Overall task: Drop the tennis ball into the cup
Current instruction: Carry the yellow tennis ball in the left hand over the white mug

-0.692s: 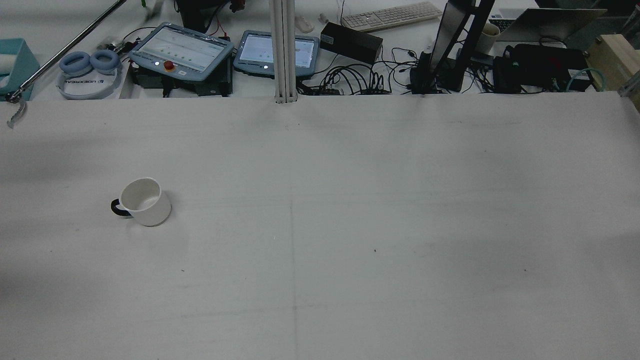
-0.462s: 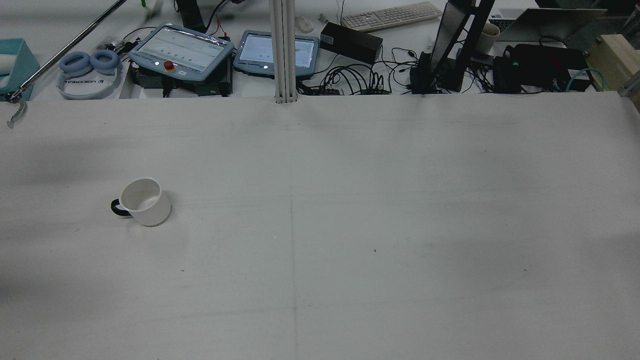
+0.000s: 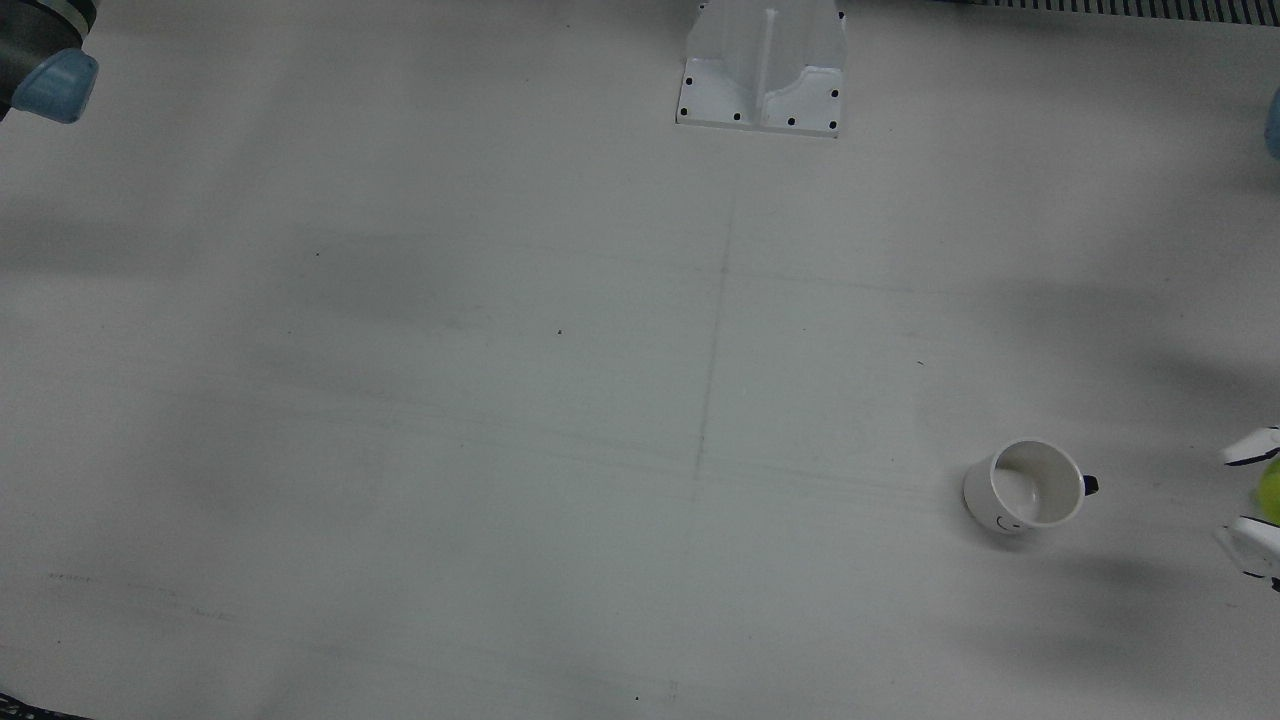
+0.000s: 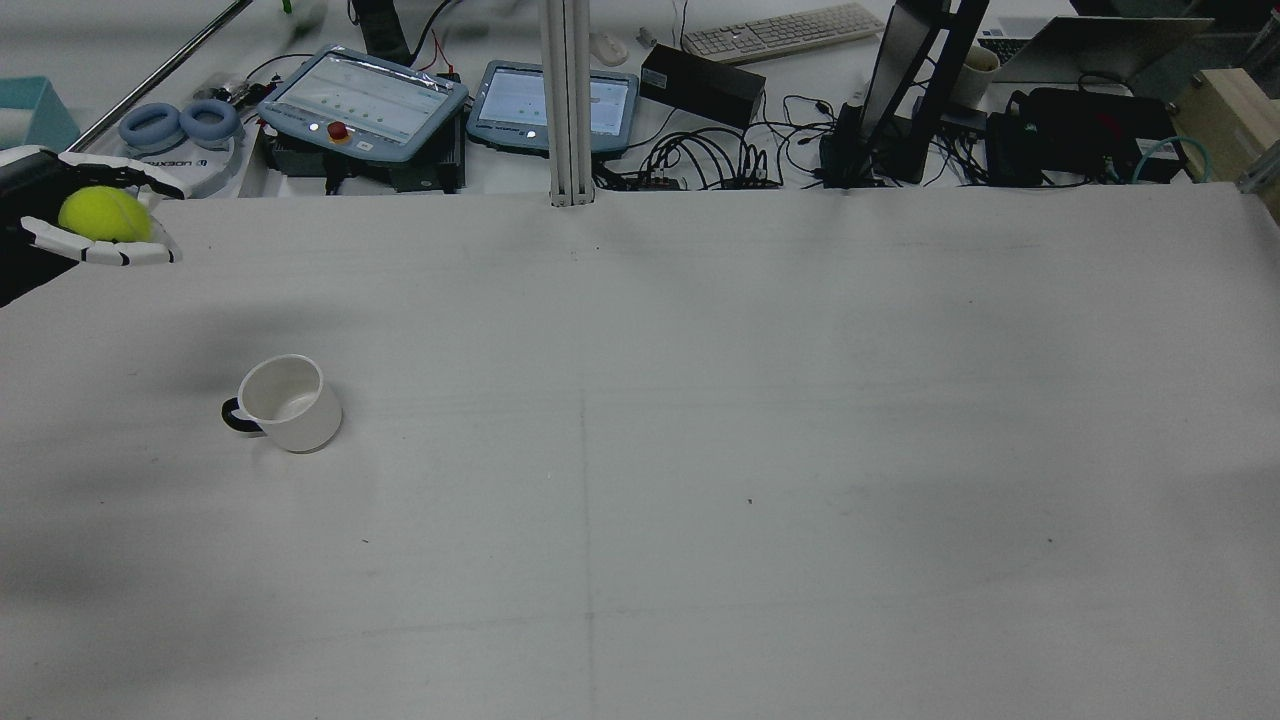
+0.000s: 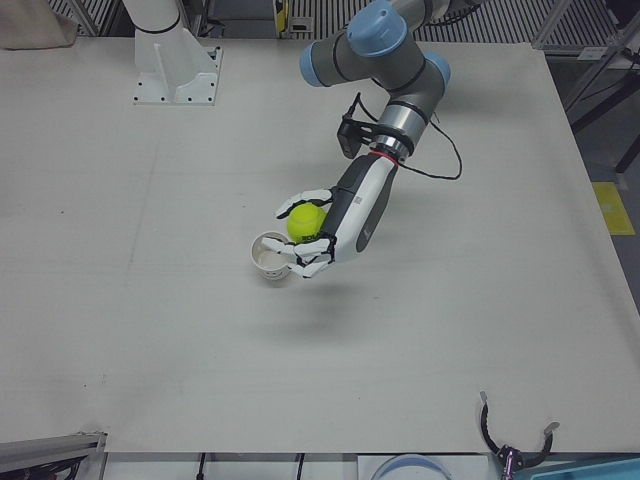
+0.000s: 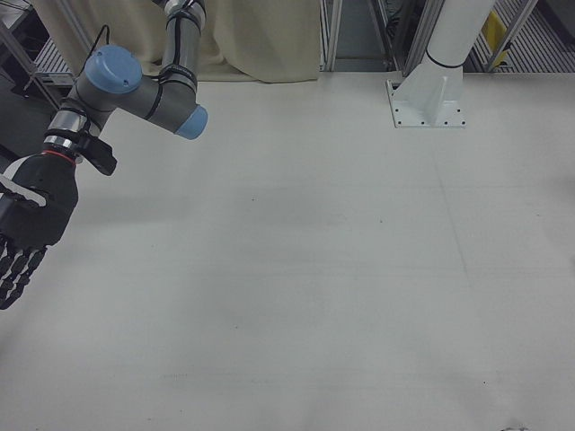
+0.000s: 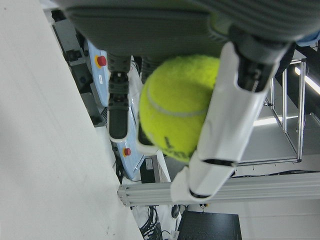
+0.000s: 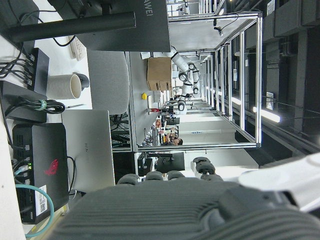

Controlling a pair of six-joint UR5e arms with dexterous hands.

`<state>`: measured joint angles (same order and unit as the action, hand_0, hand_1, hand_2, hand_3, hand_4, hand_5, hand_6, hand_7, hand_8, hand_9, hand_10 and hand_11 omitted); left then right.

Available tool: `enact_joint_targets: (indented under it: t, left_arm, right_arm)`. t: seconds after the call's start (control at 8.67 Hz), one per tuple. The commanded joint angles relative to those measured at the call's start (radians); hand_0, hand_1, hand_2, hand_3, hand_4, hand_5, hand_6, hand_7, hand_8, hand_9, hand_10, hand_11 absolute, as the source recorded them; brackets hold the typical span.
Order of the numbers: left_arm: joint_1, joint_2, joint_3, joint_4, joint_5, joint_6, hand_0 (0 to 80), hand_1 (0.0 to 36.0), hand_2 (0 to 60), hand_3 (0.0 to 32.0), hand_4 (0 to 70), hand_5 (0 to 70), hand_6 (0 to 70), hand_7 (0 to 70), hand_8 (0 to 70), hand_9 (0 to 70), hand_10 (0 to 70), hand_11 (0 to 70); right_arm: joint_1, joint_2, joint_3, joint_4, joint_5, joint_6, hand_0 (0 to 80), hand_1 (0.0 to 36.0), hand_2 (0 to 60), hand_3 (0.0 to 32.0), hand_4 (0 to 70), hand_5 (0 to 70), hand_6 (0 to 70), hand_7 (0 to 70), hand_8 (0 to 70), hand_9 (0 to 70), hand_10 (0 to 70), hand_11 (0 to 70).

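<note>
A white cup (image 4: 290, 402) with a dark handle stands upright on the left half of the table, also seen in the front view as the cup (image 3: 1025, 487) and in the left-front view as the cup (image 5: 270, 257). My left hand (image 4: 95, 222) is at the rear view's left edge, raised off the table and shut on a yellow-green tennis ball (image 4: 104, 214). That ball (image 5: 306, 222) sits between white fingers (image 7: 225, 125); the ball (image 3: 1270, 490) lies to the outer side of the cup, apart from it. My right hand (image 6: 27, 224) hangs open and empty off the right side.
Two teach pendants (image 4: 365, 100), blue headphones (image 4: 180, 125), cables and a keyboard (image 4: 780, 30) lie beyond the table's far edge. A white pedestal (image 3: 760, 65) stands at the table's robot-side edge. The right arm's elbow (image 3: 45, 80) shows in a corner.
The rear view showed no hand before; my left hand with the tennis ball has now come into it from the left edge. The cup has not moved.
</note>
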<state>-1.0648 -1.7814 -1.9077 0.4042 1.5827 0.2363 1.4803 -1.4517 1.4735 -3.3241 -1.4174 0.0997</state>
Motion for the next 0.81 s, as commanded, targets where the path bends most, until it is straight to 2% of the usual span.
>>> enact_joint_targets:
  t: [0.0, 0.12, 0.23, 0.69]
  left_arm:
    - [0.167, -0.062, 0.010, 0.031, -0.074, 0.001, 80.0, 36.0, 60.0, 0.0, 56.9, 19.5, 25.6, 70.0, 64.0, 70.0, 29.5, 44.6]
    - [0.227, -0.067, 0.018, 0.035, -0.098, 0.004, 80.0, 36.0, 60.0, 0.0, 56.3, 19.4, 25.4, 70.0, 63.5, 70.0, 29.5, 44.6]
    - [0.244, -0.069, 0.036, 0.024, -0.108, 0.005, 80.0, 36.0, 60.0, 0.0, 55.6, 19.4, 25.2, 69.8, 62.8, 70.0, 29.3, 44.5]
    - [0.221, -0.056, 0.039, 0.015, -0.107, 0.005, 80.0, 36.0, 60.0, 0.0, 54.2, 19.4, 24.6, 67.6, 61.6, 70.0, 29.1, 44.3]
  right_arm:
    - [0.000, 0.001, 0.002, 0.000, 0.000, 0.000, 0.0, 0.0, 0.0, 0.0, 0.0, 0.0, 0.0, 0.0, 0.0, 0.0, 0.0, 0.0]
    - [0.000, 0.001, 0.002, 0.000, 0.000, 0.000, 0.0, 0.0, 0.0, 0.0, 0.0, 0.0, 0.0, 0.0, 0.0, 0.0, 0.0, 0.0]
    - [0.000, 0.001, 0.001, 0.000, 0.000, 0.000, 0.0, 0.0, 0.0, 0.0, 0.0, 0.0, 0.0, 0.0, 0.0, 0.0, 0.0, 0.0]
    - [0.000, -0.001, 0.002, 0.000, 0.000, 0.000, 0.0, 0.0, 0.0, 0.0, 0.0, 0.0, 0.0, 0.0, 0.0, 0.0, 0.0, 0.0]
